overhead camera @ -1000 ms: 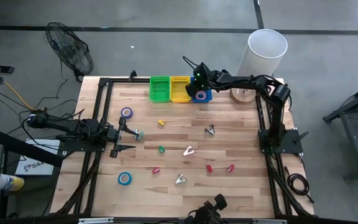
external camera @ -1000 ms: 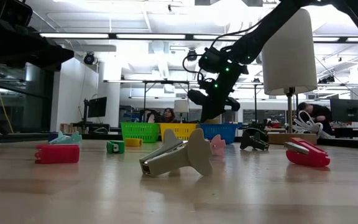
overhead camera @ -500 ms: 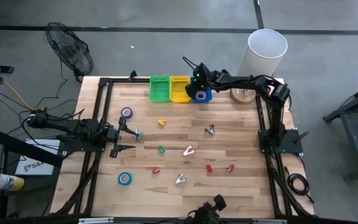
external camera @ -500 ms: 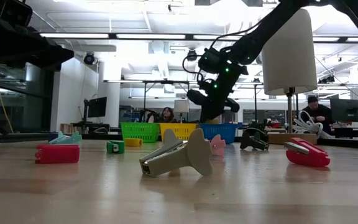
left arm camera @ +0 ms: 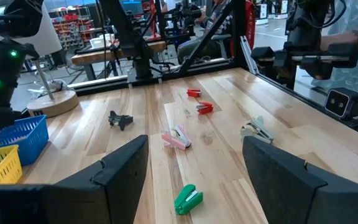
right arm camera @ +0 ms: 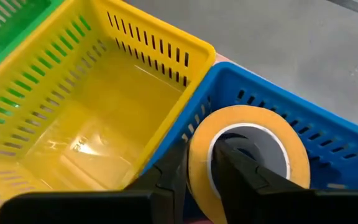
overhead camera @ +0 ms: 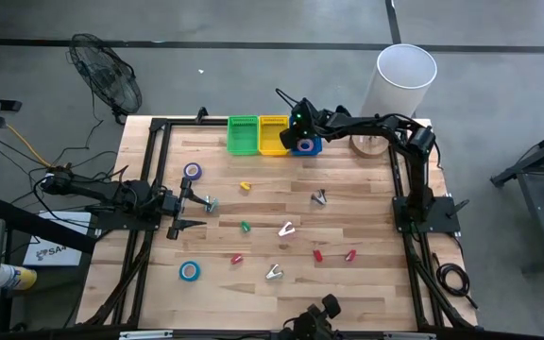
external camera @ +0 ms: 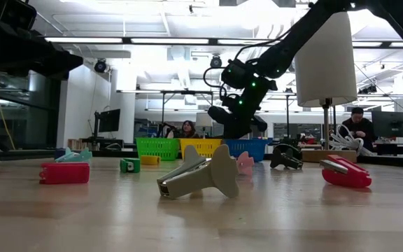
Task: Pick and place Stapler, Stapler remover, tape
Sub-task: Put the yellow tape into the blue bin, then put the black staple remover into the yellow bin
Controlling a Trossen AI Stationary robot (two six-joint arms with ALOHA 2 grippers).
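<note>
Tape roll (right arm camera: pixel 248 160), yellow, is roughly flat over blue basket (right arm camera: pixel 328 155), pinched thru its rim by right gripper (overhead camera: pixel 296 135); open centre faces wrist cam. Right arm stretched across surface's (overhead camera: pixel 263 189) far edge. Left gripper (overhead camera: pixel 189 210) fingers spread, near surface's left side, empty.

yellow tape (right arm camera: pixel 247 158) — lower edge hidden behind right pincer (right arm camera: pixel 199 180) fingers.

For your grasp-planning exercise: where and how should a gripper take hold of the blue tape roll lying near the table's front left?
The blue tape roll lies flat with its open centre up. Probably best to come straight down, one finger in the hole and one outside, pinching the ring wall, as the right gripper holds the yellow tape roll.
</note>
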